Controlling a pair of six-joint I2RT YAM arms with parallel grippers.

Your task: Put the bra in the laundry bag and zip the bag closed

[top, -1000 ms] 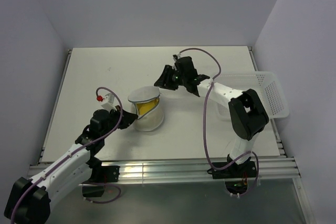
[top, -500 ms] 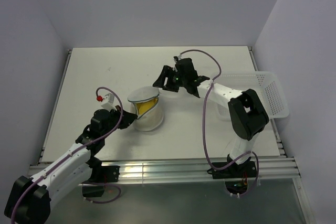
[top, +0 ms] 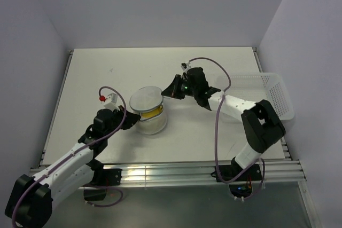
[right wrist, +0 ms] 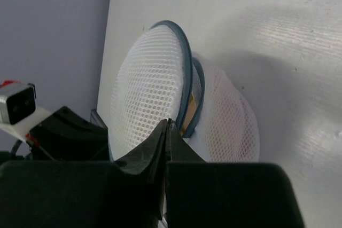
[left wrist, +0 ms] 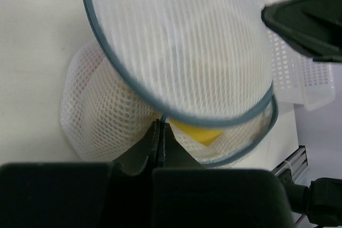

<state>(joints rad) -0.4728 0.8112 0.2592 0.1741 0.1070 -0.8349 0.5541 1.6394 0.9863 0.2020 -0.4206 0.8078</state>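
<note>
The laundry bag (top: 149, 121) is a round white mesh pouch with a dark blue-grey zip rim, standing mid-table. Its domed lid (top: 145, 99) lies almost flat over the base, with a gap on the near side. The yellow bra (top: 153, 112) shows through that gap from inside the bag. My left gripper (top: 130, 117) is shut on the bag's rim (left wrist: 133, 86) at its left side, a thin blue strip running between the tips. My right gripper (top: 171, 91) is shut, its tips (right wrist: 169, 124) against the lid's right edge (right wrist: 184, 73); whether they pinch anything does not show.
A white plastic lattice basket (top: 280, 97) stands at the table's right edge, behind my right arm. The white table (top: 107, 68) ends at a metal rail along the near side. Grey walls close in the left, back and right.
The bag's lid has dropped from tilted open to nearly flat, hiding most of the bra. My right gripper, open before, swung down to the lid's right edge and shut. The left gripper held still.
</note>
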